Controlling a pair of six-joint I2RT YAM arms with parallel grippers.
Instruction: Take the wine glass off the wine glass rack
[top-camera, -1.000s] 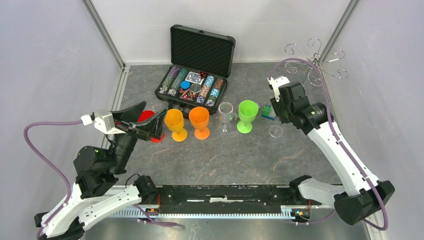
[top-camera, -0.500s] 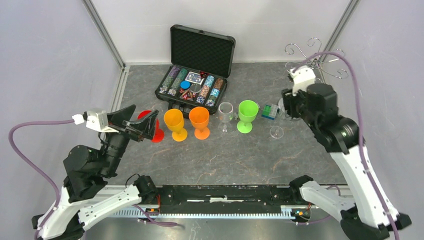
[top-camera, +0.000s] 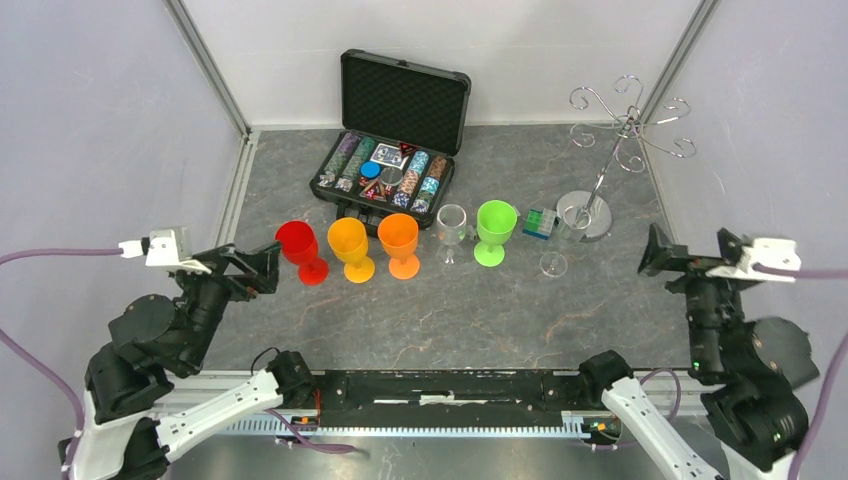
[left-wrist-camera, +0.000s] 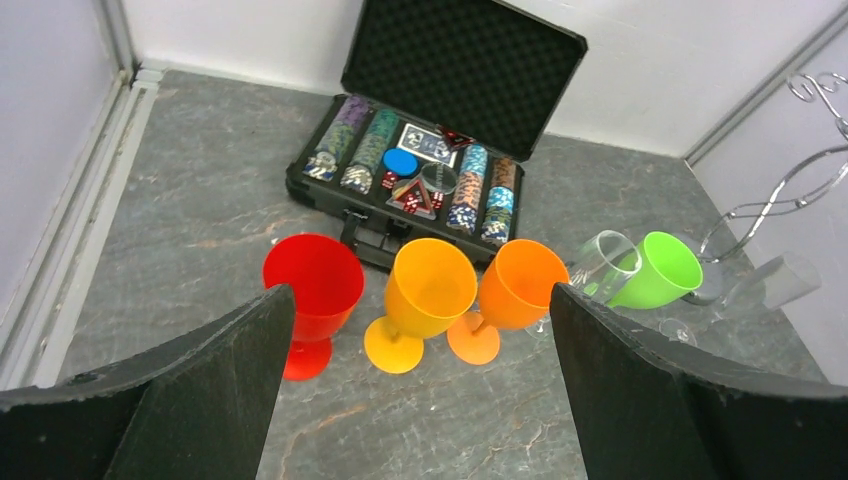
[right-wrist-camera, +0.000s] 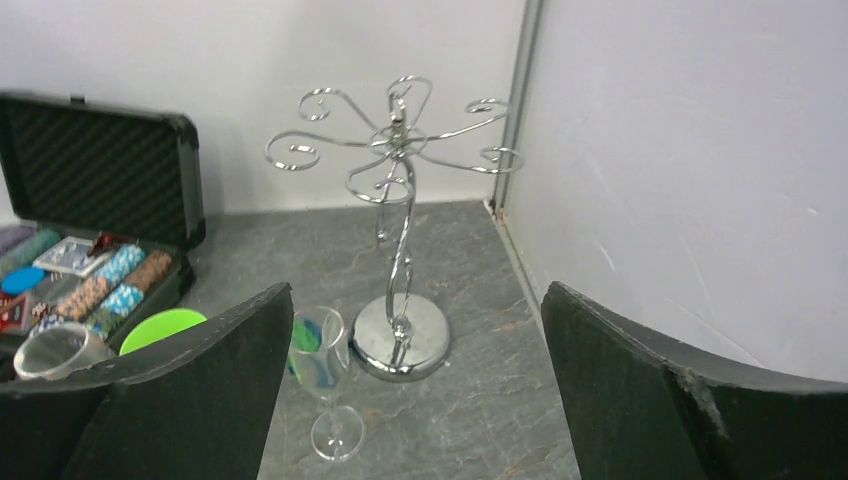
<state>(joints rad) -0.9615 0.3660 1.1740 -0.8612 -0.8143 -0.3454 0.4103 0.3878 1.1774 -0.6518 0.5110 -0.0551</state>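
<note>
The wine glass rack (top-camera: 622, 128) is a chrome wire stand on a round disc base (top-camera: 584, 216) at the back right; nothing hangs on its curled arms (right-wrist-camera: 392, 135). A clear wine glass (top-camera: 560, 240) stands upright on the table just left of that base (right-wrist-camera: 403, 336), also seen in the right wrist view (right-wrist-camera: 322, 362). My right gripper (top-camera: 693, 255) hovers open, well back from the glass, nothing between its fingers (right-wrist-camera: 416, 290). My left gripper (top-camera: 248, 268) is open at the near left, short of the cups (left-wrist-camera: 420, 295).
A row of cups stands mid-table: red (top-camera: 298, 250), yellow (top-camera: 350, 247), orange (top-camera: 399, 242), a second clear glass (top-camera: 452, 229), green (top-camera: 494, 229). An open black poker chip case (top-camera: 396, 140) lies behind them. A small blue-green block (top-camera: 540, 222) sits by the rack. Walls close in on both sides.
My right arm has pulled away from the clear glass beside the rack to the near right, its jaws spreading wide. My left arm drew back from the red cup.
</note>
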